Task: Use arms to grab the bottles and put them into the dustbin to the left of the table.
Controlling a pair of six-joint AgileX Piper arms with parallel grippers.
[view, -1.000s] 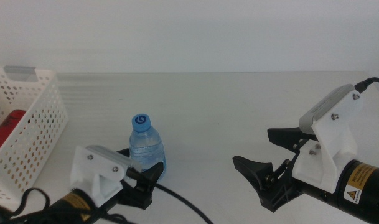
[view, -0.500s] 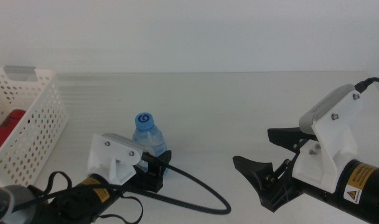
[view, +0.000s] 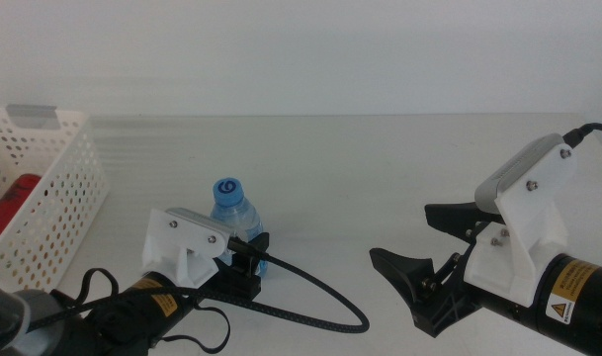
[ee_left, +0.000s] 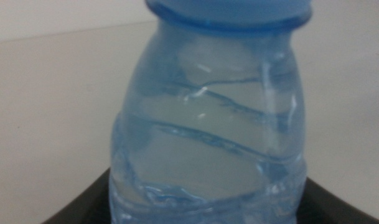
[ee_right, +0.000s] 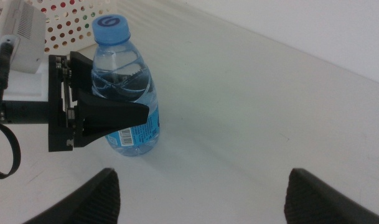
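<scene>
Standing upright w/ its blue cap up, long axis vertical, the water bottle sits on the table toward its front-left, its body between the left gripper jaws, which close on it. Dustbin stands at the left edge w/ a red can inside. Right gripper hangs wide open & empty near the front-right.

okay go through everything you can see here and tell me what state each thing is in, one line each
Water bottle: upright on the table, blue cap on, between the left gripper's jaws.
Left gripper: jaws on either side of the bottle's body; a firm clamp cannot be confirmed.
Right gripper: jaws open, empty, apart from the bottle.
Dustbin: upright at the table's left, holding a red item.
Table: bare white surface.
</scene>
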